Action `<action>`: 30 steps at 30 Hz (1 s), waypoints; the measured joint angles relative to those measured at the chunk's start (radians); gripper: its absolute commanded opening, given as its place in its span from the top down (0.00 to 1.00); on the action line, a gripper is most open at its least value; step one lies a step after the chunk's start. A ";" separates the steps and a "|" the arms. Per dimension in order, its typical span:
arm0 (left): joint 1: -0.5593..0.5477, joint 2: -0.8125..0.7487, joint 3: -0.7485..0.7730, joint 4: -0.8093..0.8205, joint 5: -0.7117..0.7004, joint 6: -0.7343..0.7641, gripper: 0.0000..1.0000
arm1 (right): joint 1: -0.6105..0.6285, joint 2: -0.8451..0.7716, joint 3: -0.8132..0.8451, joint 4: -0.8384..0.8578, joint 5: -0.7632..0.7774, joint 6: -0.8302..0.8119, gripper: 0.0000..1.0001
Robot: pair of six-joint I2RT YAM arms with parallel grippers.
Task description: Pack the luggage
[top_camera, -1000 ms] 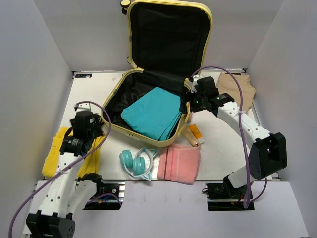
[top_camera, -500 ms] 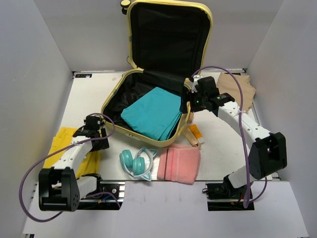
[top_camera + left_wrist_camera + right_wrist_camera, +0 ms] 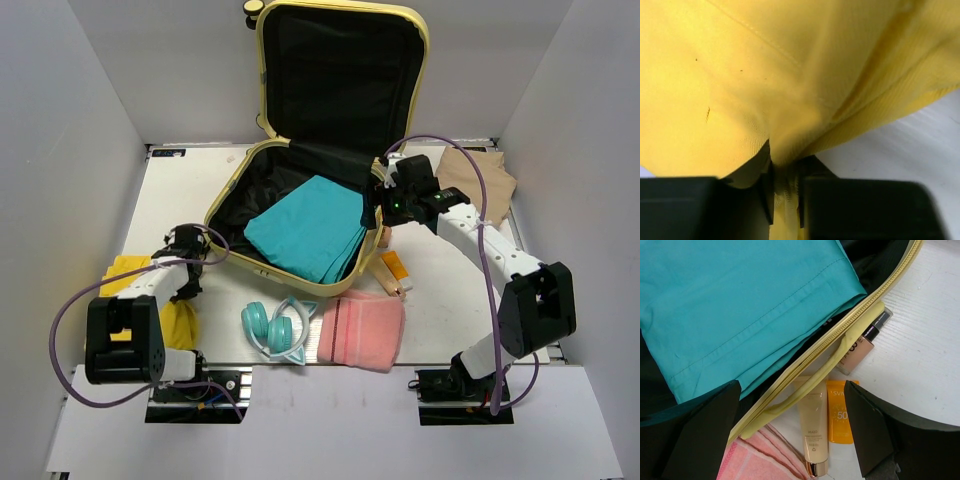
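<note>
The left fingers are nearly closed, pinching a fold of the yellow cloth that bunches up between them. The cloth lies at the left edge of the bench.

The right fingers are spread wide and hold nothing. They hang over the right front edge of the suitcase, above its carry handle. Just outside that edge, a beige cream tube, an orange sunscreen tube and a small foundation bottle lie on the bench.

The suitcase lies open in the middle of the bench, its lid upright at the back. A folded teal garment rests in its black-lined base. In front of the suitcase lie teal cat-ear headphones and a pink towel. A tan cloth lies to the right.
</note>
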 measured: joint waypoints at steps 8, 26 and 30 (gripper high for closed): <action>0.008 0.003 0.033 -0.047 -0.018 -0.050 1.00 | -0.001 -0.001 -0.004 0.011 0.008 0.002 0.10; 0.030 -0.533 0.098 -0.062 0.413 -0.079 1.00 | -0.008 -0.072 -0.066 0.053 0.056 0.008 0.10; 0.005 -0.442 0.175 -0.054 0.510 -0.113 1.00 | -0.013 -0.082 -0.066 0.055 0.088 0.029 0.10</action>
